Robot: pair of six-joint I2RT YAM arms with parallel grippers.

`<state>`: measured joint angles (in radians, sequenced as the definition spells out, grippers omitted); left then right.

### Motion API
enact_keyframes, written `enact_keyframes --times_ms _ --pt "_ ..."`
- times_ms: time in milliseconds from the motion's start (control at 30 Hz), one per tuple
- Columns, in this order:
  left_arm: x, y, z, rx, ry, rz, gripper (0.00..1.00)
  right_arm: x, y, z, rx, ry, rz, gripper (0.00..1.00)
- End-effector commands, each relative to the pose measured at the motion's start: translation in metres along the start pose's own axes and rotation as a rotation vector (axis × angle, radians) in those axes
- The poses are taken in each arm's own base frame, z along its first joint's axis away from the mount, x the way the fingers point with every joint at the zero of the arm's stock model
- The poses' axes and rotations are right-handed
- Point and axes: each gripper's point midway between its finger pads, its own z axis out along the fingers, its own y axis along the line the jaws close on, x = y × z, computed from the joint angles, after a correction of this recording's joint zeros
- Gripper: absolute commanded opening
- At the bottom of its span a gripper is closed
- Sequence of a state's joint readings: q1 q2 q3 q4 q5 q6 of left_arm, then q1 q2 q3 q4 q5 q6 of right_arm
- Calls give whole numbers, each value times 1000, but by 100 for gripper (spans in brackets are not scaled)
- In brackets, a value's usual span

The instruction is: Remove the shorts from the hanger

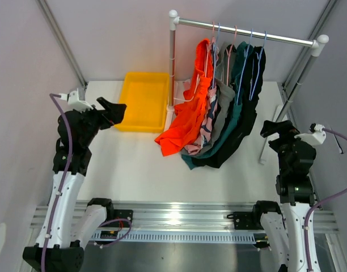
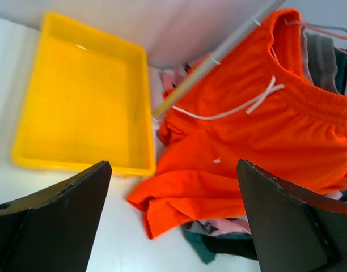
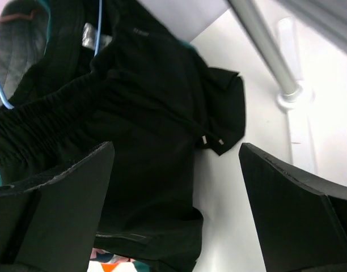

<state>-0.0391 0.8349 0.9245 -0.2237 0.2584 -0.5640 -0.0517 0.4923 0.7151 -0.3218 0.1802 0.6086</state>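
Shorts of soft fabric, bright orange through black, hang bunched under the silver metal rail. Left gripper and right gripper flank the rail, jaws wide, empty; probably best to take an outermost pair first.

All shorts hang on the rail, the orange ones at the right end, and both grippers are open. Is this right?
No. The orange shorts hang at the left end of the rail, as the top view shows. The rest is right.
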Motion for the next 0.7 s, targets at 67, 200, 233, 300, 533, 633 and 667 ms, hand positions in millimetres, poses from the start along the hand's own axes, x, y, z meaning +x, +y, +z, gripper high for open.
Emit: enact_keyframes --times_ms 67,200,233,300,533,633,667 --pt "8 52 -18 -246 6 172 99 -33 68 -11 -303 -62 -34 99" --pt "11 72 -22 -317 -33 203 99 -61 88 -14 -342 -126 -23 99" --pt "12 75 -25 -337 -21 201 99 -68 92 -13 -338 -138 -29 97" --pt "14 71 -23 -315 -1 214 99 -88 106 -11 -346 -155 -47 96" --pt "29 68 -12 -247 83 183 99 -111 139 25 -364 -158 -92 88" --pt "32 70 -12 -247 92 174 99 -98 149 51 -350 -107 -100 79" --pt "36 71 -12 -243 102 171 99 -94 153 58 -349 -104 -114 77"
